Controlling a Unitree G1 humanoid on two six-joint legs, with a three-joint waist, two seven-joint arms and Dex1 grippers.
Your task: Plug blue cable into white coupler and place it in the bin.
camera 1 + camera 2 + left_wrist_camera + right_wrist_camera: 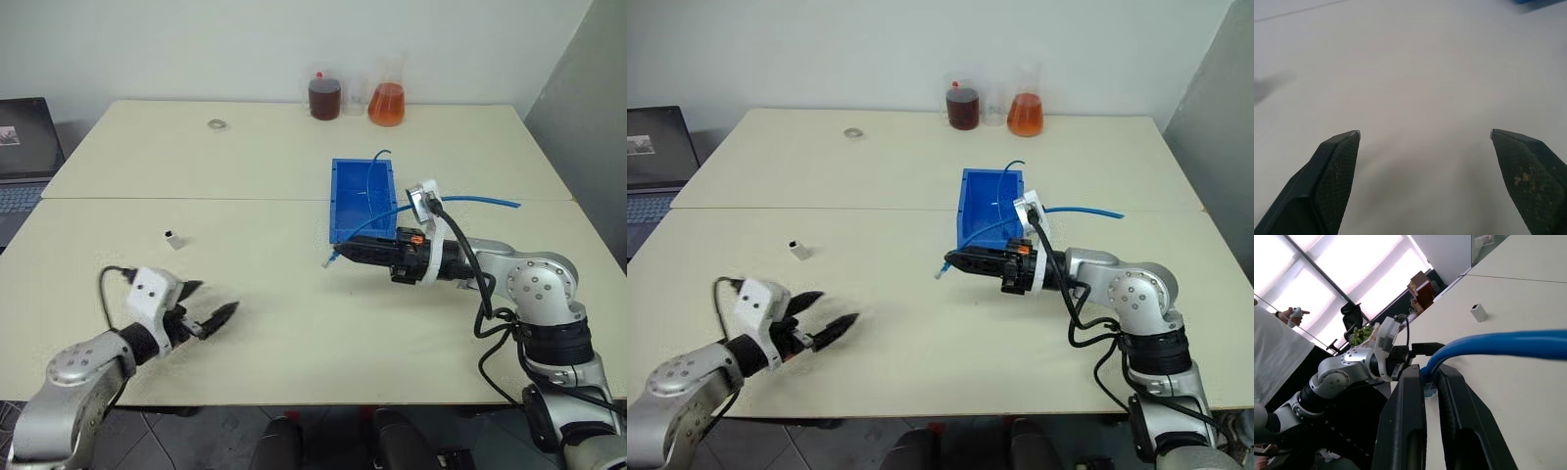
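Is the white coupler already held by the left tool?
No, the white coupler stands alone on the table, apart from the open, empty left tool.

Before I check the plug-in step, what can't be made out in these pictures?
- Coupler opening: too small in the eye views.
- Plug: mostly hidden between the right gripper's fingers in the right wrist view.
- Cable far end: cut off by the edge, right wrist view.
- Bin: cut off by the edge, left wrist view.

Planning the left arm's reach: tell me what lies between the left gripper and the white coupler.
Only bare table lies between left gripper and white coupler, per the left eye view.
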